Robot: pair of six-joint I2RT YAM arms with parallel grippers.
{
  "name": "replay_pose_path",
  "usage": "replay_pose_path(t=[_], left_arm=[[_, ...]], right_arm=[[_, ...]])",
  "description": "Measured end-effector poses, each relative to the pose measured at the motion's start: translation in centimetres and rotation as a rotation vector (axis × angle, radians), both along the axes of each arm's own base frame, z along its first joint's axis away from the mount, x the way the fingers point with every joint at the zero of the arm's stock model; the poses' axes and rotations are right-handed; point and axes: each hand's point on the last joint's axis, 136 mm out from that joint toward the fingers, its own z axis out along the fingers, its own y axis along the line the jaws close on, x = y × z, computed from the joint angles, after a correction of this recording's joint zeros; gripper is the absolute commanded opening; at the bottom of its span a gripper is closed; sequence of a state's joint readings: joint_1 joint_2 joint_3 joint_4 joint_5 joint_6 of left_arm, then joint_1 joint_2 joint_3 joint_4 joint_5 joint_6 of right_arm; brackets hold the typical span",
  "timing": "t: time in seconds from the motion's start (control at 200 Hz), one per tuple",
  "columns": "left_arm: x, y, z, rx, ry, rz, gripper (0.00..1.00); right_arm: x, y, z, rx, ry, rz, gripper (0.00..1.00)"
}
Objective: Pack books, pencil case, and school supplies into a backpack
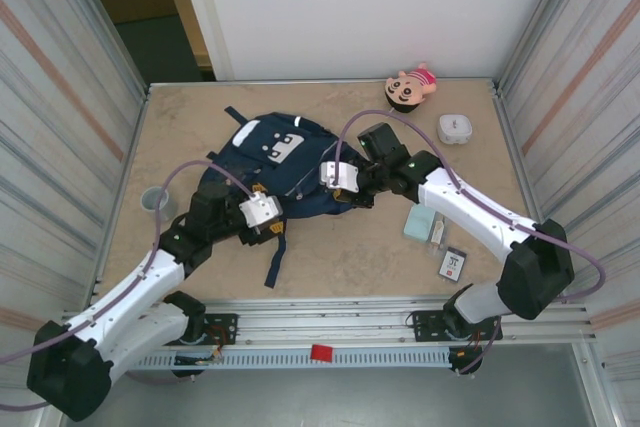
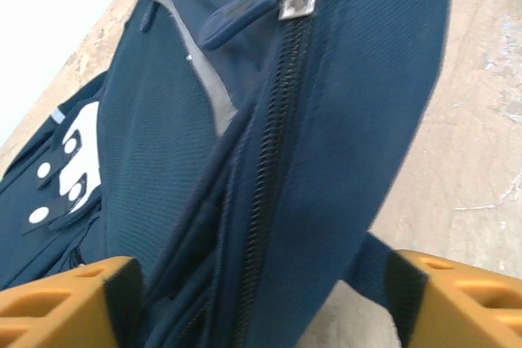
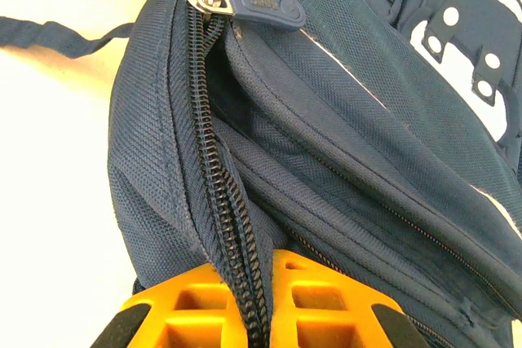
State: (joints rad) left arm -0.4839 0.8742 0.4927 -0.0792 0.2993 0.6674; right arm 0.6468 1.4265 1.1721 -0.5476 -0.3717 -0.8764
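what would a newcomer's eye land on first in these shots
The navy backpack in the middle of the table, with both arms meeting at it: the right end effector pinches its zipper edge, while the left end effector stands open astride the fabric. Next, the pink plush doll at the far edge.

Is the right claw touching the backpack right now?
Touching. The right wrist view shows the right claw shut, pinching the zipper edge of the backpack between its orange fingers.
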Motion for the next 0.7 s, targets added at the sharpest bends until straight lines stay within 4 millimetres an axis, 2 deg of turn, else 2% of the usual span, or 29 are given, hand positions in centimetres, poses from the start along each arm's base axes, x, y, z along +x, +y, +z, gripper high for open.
replay_pose_path(t=[0.115,0.256,0.306,0.401,0.491,0.551,0.697], left_arm=[[0.5,-0.6,-0.4,-0.016,0.000,-0.020,0.70],[0.7,-1.9,-1.0,-0.057,0.032,-0.072,0.47],[0.7,-2.5,-1.2,-0.081,0.058,-0.090,0.36],[0.5,-3.5,-1.5,-0.114,0.085,-0.127,0.00],[0.2,-4.3,-1.7,-0.140,0.086,-0.158,0.00],[-0.3,-4.8,-2.3,-0.144,0.075,-0.173,0.00],[-1.8,-5.7,-4.8,-0.071,0.014,-0.196,0.00]], right_arm=[[-0.2,-0.4,0.4,0.015,0.007,-0.001,0.00],[-0.4,-1.0,0.6,0.036,0.023,-0.007,0.00],[-0.4,-1.3,0.6,0.050,0.038,-0.017,0.00],[-0.3,-2.1,0.4,0.086,0.075,-0.063,0.00],[-0.5,-2.8,-0.1,0.120,0.094,-0.115,0.00],[-1.2,-3.3,-0.8,0.139,0.123,-0.153,0.06],[-3.6,-4.6,-4.1,0.160,0.313,-0.294,0.40]])
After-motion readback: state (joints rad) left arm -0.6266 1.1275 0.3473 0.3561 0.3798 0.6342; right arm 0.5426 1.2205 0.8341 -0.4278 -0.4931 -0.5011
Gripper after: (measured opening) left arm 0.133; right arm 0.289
